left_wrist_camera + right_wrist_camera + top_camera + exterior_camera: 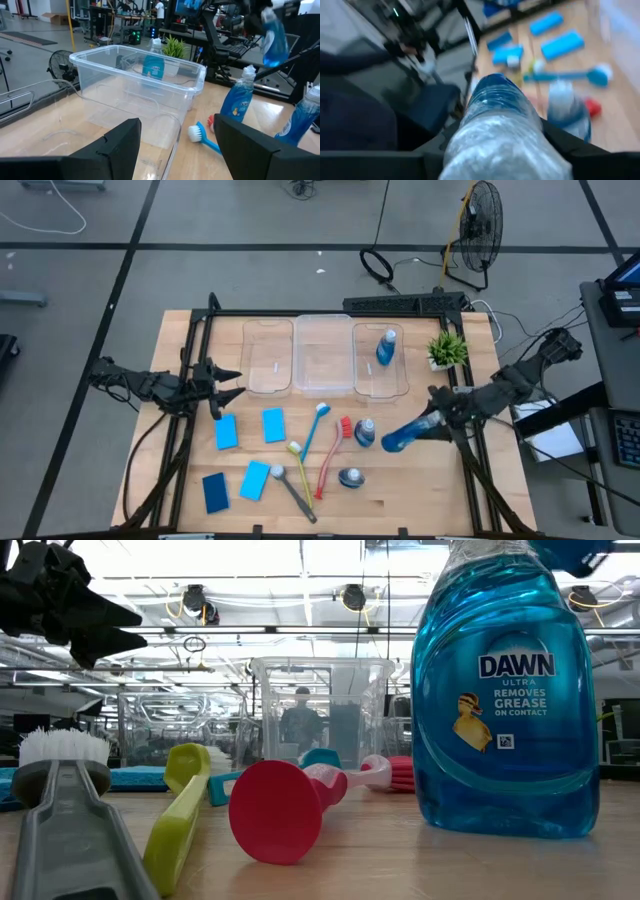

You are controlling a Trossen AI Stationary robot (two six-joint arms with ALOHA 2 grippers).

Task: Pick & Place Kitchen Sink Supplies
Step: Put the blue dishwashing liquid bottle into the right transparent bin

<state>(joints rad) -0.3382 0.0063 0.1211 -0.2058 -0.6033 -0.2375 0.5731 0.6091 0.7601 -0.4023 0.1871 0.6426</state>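
My right gripper (427,425) hangs above the table's right side, shut on a clear bottle of blue liquid (402,437). Two more bottles stand on the table (364,432) (351,477), and another stands in the right bin (386,347). Several blue sponges (226,432) lie flat at the near left. A blue brush (313,430), a red one (333,455), a yellow-green one (300,465) and a grey one (292,490) lie in the middle. My left gripper (232,385) waits open beside the left bin, holding nothing. My right gripper pinches the bottle's pale upper part (495,150) between its two fingers, one on each side. The fingers come from the table's right side, slanting slightly down. The blue base (495,95) points away from the wrist, and the bottle hangs tilted, clear of the table.
Three clear bins (323,355) stand side by side along the far edge. A small green potted plant (447,348) sits to the right of them. The black frame rails (470,470) run along both table sides. Bare wood lies at the near right.
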